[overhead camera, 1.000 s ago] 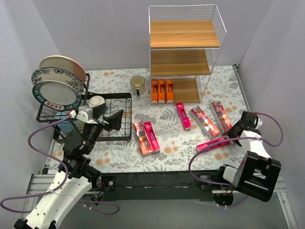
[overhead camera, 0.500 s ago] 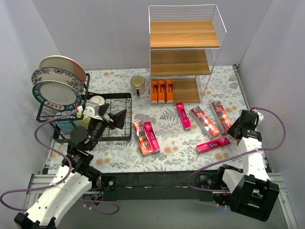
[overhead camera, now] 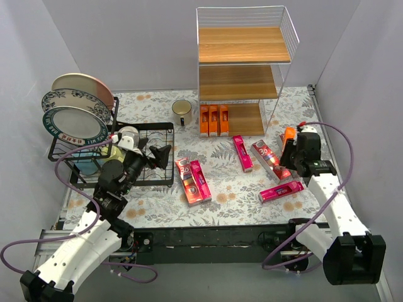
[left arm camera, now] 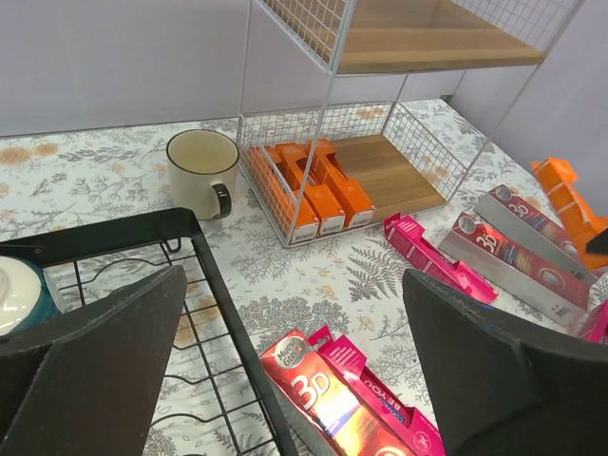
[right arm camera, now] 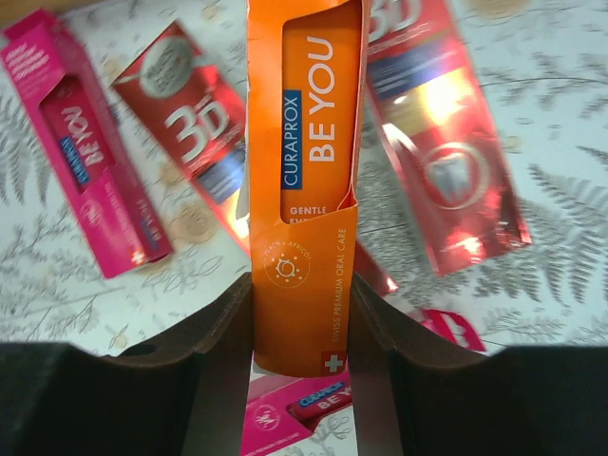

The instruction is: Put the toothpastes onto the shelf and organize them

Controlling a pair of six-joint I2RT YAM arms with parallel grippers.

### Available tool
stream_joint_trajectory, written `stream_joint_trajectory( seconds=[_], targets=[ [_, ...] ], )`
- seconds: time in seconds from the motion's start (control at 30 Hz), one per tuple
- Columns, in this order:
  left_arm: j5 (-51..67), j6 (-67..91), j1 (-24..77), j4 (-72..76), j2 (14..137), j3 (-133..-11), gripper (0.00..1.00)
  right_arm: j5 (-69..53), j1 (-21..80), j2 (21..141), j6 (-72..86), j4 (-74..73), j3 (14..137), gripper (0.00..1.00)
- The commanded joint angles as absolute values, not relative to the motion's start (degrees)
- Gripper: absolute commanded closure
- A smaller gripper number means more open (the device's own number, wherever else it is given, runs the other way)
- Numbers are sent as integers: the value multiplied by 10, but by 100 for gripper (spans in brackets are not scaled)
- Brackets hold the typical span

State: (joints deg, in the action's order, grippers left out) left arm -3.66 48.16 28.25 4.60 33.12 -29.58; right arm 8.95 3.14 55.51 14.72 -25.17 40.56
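Note:
My right gripper [overhead camera: 295, 146] [right arm camera: 302, 302] is shut on a slim orange toothpaste carton [overhead camera: 289, 134] [right arm camera: 304, 142] and holds it above two red "3D" cartons [right arm camera: 199, 142] [right arm camera: 442, 142] at the table's right. A pink carton [overhead camera: 281, 190] lies near it. Another pink carton [overhead camera: 242, 153] and a red one [overhead camera: 271, 160] lie in front of the shelf [overhead camera: 242, 69]. Three orange cartons [overhead camera: 213, 121] [left arm camera: 318, 190] stand on its bottom board. A red and pink pair [overhead camera: 192, 181] [left arm camera: 323, 399] lies mid-table. My left gripper [overhead camera: 160, 154] [left arm camera: 293, 277] is open and empty above the dish rack's right edge.
A low black wire dish rack [overhead camera: 148, 170] [left arm camera: 190, 313] with plates [overhead camera: 75, 110] stands at the left. A mug [overhead camera: 182, 112] [left arm camera: 202, 171] sits left of the shelf. The shelf's two upper boards carry nothing. Walls close in on both sides.
My right gripper has moved from the table's right edge back and to the left, over the red cartons, with the orange carton now showing in it. My left gripper has shifted slightly right.

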Motion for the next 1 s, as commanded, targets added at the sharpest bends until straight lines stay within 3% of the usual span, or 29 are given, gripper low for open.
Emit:
stream_joint_trajectory(
  seconds=[0.0,0.27,0.6,0.97],
  targets=[
    [-49,472,284,41,327,-301,2,44,99,591,154,-209,432,57],
    [-46,472,284,38,317,-304,2,33,189,711,156,-132,478,57],
    [-57,466,284,34,308,-306,2,53,209,852,139,13,563,57],
    [-47,468,285,36,318,-305,2,96,209,961,114,237,565,55]
  ],
)
